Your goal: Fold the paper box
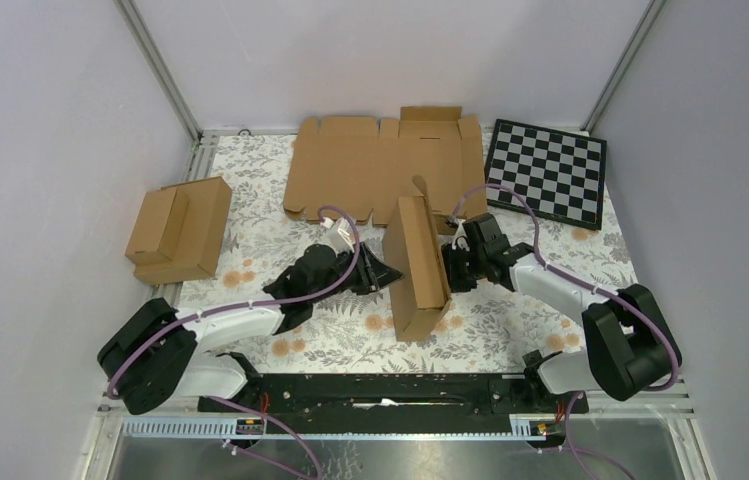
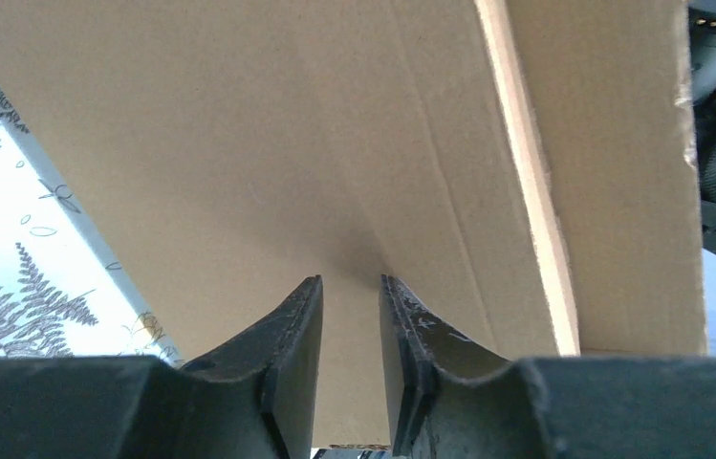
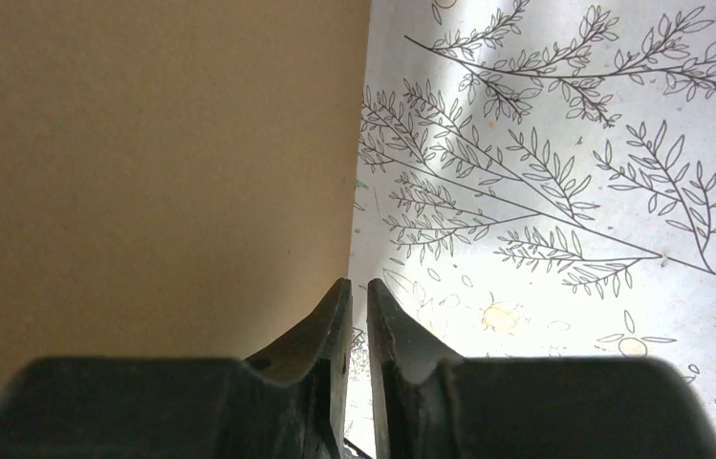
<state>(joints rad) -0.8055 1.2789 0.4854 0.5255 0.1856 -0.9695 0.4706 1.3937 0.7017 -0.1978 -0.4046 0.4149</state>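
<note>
Floral tablecloth (image 1: pixel 510 320), inside a white-walled enclosure, is carrying the paper box (image 1: pixel 418 262). The box is standing on one long edge near the middle of the table and leaning slightly. The left gripper (image 1: pixel 378 272) is sitting against one broad face and the right gripper (image 1: pixel 450 265) is sitting at the other.

Left jaws are standing a little apart with nothing between them, and their fingertips (image 2: pixel 308 292) are meeting the cardboard panel beside a scored crease. Right jaws are sitting all but closed and are holding nothing. The box face is lying just beside them; whether they are touching it cannot be told.

Hazards, as judgement:
- **Toppling:** neither gripper is clasping the board, so the box is probably being propped by side contact alone. An uneven push from either arm risks tipping it flat.
- **Skidding:** the same push risks sliding its bottom edge across the cloth.
- **Buckling:** pressure landing off the crease risks bending the panel where no fold is intended.
</note>
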